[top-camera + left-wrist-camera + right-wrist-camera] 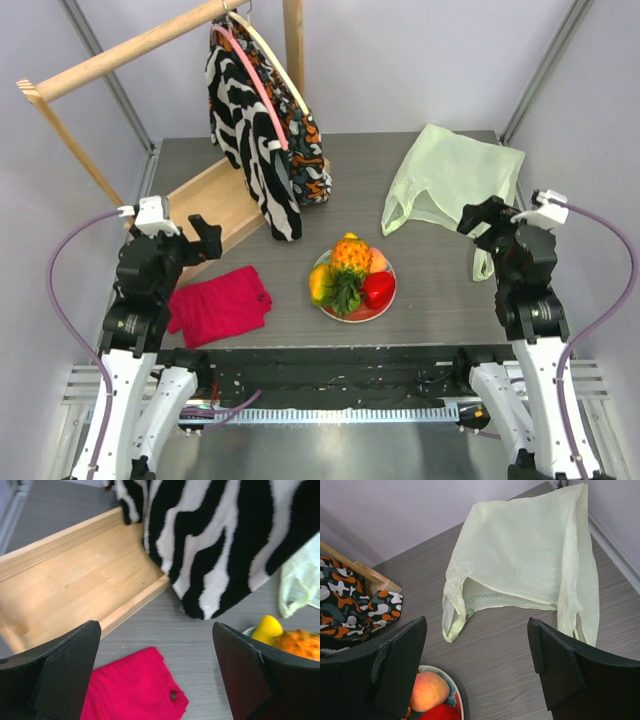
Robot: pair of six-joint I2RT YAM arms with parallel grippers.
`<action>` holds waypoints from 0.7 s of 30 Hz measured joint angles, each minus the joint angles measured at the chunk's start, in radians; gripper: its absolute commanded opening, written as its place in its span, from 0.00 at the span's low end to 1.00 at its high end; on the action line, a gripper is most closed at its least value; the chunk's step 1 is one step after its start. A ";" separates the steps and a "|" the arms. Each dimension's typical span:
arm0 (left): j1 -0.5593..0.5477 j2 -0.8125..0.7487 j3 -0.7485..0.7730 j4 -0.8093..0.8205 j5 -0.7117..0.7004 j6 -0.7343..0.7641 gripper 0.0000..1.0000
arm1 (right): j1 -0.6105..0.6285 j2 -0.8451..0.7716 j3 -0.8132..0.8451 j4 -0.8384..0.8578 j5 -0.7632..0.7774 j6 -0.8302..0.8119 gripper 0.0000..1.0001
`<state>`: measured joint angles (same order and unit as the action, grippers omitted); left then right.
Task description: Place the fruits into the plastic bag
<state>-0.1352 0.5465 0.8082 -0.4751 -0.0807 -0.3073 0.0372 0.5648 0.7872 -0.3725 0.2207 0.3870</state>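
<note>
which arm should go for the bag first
Right. The right gripper hangs open beside the plastic bag, whose handles face it. The left gripper is on the far side, near the red cloth, with the fruits between.

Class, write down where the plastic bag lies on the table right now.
In the top external view, the plastic bag lies flat at the far right of the table, beyond the plate of fruits and right of the hanging patterned garment.

Faint green print on the plastic bag point(520, 555) cannot be read.
</note>
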 measured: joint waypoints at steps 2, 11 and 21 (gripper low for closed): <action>0.000 0.039 0.024 0.014 0.051 -0.001 1.00 | 0.000 0.080 0.057 -0.034 -0.023 -0.011 0.86; 0.000 0.225 0.079 0.066 0.207 0.011 1.00 | 0.000 0.437 0.121 -0.089 -0.204 -0.017 0.77; -0.001 0.227 0.055 0.044 0.232 0.027 1.00 | 0.013 0.676 -0.002 0.164 -0.307 0.089 0.67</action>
<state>-0.1360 0.7731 0.8627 -0.4313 0.1513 -0.2798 0.0498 1.2411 0.7856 -0.2081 -0.0860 0.4759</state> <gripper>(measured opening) 0.996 0.711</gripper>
